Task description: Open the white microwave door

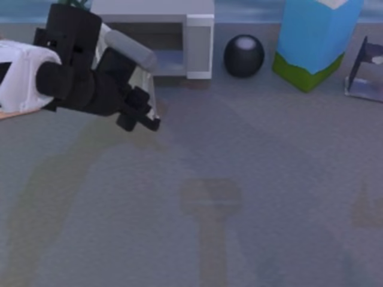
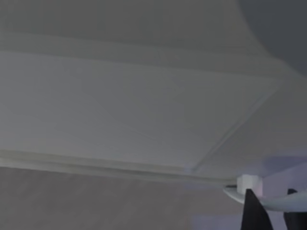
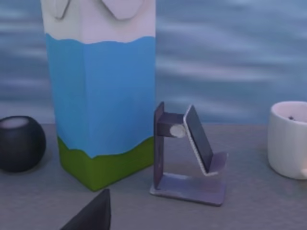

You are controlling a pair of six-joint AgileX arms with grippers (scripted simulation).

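Grey table [image 1: 251, 197] under soft shadows, streaked blue-grey wall [image 3: 230, 52] behind.

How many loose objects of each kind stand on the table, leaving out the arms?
White microwave: 1
Black sphere: 1
Blue-and-green carton: 1
Phone stand: 1
White mug: 1
Green plant-like object: 1
Total: 6

Camera placement across three views

The surface [image 1: 239, 197] is seen from overhead; the door [image 2: 120, 110] is filmed at close range by the left wrist; the carton [image 3: 103, 96], shared with the top view [image 1: 314, 42], is faced level by the right wrist.
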